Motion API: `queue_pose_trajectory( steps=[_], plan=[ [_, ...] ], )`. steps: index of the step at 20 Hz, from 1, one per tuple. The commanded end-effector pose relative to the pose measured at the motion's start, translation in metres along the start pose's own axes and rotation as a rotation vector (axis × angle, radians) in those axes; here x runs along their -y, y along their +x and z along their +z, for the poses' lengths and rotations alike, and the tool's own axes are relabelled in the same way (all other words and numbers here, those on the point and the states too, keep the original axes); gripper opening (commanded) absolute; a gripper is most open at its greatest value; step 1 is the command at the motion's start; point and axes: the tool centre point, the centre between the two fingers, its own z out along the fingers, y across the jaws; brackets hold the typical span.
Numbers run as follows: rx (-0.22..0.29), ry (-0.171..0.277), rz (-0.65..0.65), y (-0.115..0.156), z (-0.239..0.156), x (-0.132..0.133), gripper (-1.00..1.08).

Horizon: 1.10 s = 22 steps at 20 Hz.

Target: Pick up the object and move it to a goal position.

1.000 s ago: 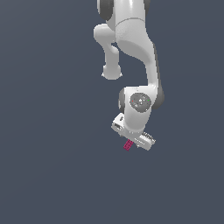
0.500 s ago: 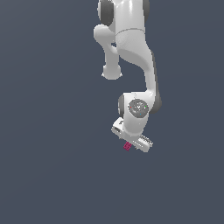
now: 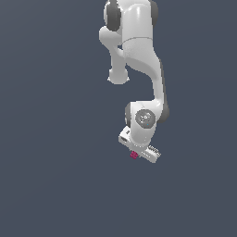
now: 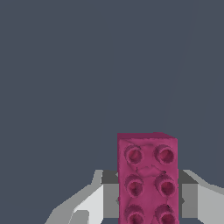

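My fingers point(image 4: 192, 192) pinch the block point(image 4: 147, 179) on both flanks; I'd carry it slowly, keeping the squeeze even.

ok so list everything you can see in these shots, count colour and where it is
studded block: one, magenta-red, two columns of round studs on its top face; sits between the claw's fingers in the wrist view; in the exterior view only a small bit of it peeks out just below the claw.
ground: one, plain dark grey-blue, fills the background of both views.
arm: one, white with dark grey joints, comes down from the top of the exterior view.
claw: one, white body with grey fingers pressed against either side of the block, at the arm's lower end.
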Motion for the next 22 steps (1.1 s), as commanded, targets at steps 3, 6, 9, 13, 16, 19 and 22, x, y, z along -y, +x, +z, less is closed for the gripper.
queue_pose_trajectory(
  steps=[3,6,9,13,16,19,22],
  plan=[
    [-0.001,0.000,0.000,0.000,0.000,0.000,-1.00],
    [-0.001,0.000,0.000,0.000,0.000,0.000,-1.00],
    [0.000,0.000,0.000,0.001,0.000,0.000,-1.00],
    [0.000,0.000,0.000,0.004,-0.004,-0.008,-1.00],
    [0.000,0.000,0.000,0.009,-0.010,-0.020,-1.00],
    [0.000,0.000,0.000,0.017,-0.019,-0.039,-1.00],
    [0.000,0.000,0.001,0.028,-0.032,-0.064,-1.00]
  ],
)
